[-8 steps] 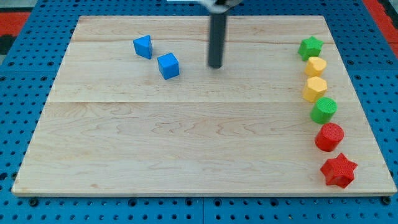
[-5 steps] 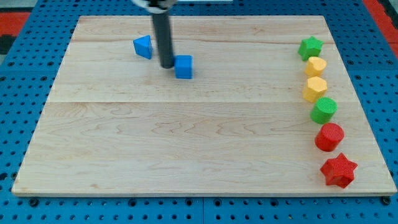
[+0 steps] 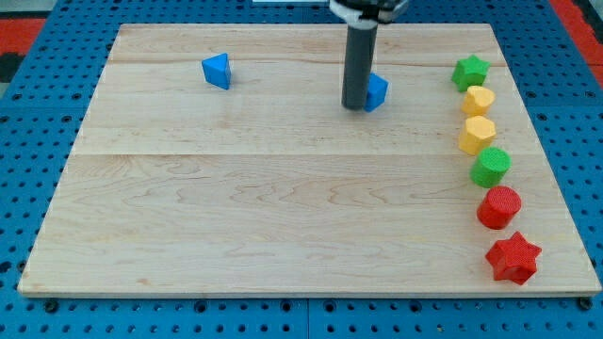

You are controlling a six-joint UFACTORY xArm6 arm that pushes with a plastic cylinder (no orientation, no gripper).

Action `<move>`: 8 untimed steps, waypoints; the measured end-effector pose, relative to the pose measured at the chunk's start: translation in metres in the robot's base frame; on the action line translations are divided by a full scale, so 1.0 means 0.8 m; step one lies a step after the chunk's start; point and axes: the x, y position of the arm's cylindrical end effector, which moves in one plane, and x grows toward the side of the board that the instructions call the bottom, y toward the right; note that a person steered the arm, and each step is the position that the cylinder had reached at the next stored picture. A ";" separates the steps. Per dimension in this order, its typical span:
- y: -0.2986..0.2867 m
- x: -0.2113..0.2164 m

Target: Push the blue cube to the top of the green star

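Observation:
The blue cube [image 3: 377,91] sits on the wooden board [image 3: 283,207] right of centre near the view's top. My tip [image 3: 354,105] touches its left side, and the rod hides part of the cube. The green star [image 3: 469,72] lies at the view's upper right, well to the right of the cube and slightly higher.
A second blue block [image 3: 217,71], wedge-like, lies at the upper left. Below the green star runs a column down the right edge: a yellow block [image 3: 479,100], another yellow block [image 3: 477,134], a green cylinder [image 3: 490,167], a red cylinder [image 3: 498,207] and a red star [image 3: 513,258].
My tip swung from right of the blue cube to its left side, then slid right, pushing the cube from near the other blue block toward the green star.

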 end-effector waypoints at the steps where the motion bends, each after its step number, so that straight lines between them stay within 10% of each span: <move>1: 0.052 -0.024; 8: 0.195 -0.175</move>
